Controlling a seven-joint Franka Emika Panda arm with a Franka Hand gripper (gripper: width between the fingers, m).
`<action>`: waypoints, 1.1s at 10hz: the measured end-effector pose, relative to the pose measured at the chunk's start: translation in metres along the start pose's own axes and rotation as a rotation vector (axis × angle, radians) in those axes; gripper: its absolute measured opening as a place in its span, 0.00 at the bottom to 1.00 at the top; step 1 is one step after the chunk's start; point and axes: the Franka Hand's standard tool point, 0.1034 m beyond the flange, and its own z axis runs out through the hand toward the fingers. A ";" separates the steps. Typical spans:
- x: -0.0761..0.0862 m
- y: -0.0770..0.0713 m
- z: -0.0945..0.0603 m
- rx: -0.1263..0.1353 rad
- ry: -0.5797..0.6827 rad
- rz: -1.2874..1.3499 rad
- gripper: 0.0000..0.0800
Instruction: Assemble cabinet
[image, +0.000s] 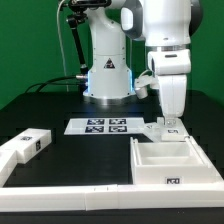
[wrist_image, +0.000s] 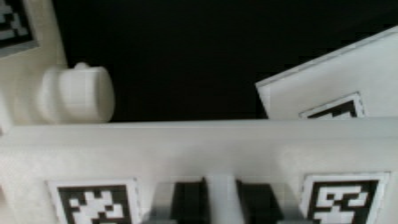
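One arm (image: 150, 40) rises from its base at the back of the dark surface (image: 50, 110), arches over and comes straight down on the exterior view's right. Its wrist points vertically downward and the hand (image: 170, 123) is low at the far edge of the cabinet box shell (image: 150, 175).

One cabinet box shell lies on the surface at the exterior view's right, open side up, with one marker tag showing on its near wall. One cabinet block (image: 28, 143) rests well apart from it at the exterior view's left, with one tag on its upper face. One marker board (image: 105, 125) lies flat between them, nearer the arm's base, showing four tags. One long low white rail (image: 70, 195) runs along the front edge and turns back on the left.

In the wrist view, one white wall (wrist_image: 196, 155) spans the picture just under the hand (wrist_image: 217, 205) and carries two tags, one on each side of the fingers. Whether this wall belongs to the shell or is a separate part cannot be told. Beyond it are one round white knob-like piece (wrist_image: 75, 95) and one tilted white panel (wrist_image: 329, 85) with a tag.

The fingers stand close together, with a narrow pale strip between two dark bars. They are clamped on the thin edge between them.
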 end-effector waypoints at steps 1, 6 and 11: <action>-0.001 -0.003 0.002 0.004 0.000 0.002 0.09; -0.001 0.000 0.001 0.008 -0.002 0.002 0.09; -0.002 0.002 0.002 0.027 -0.010 -0.028 0.09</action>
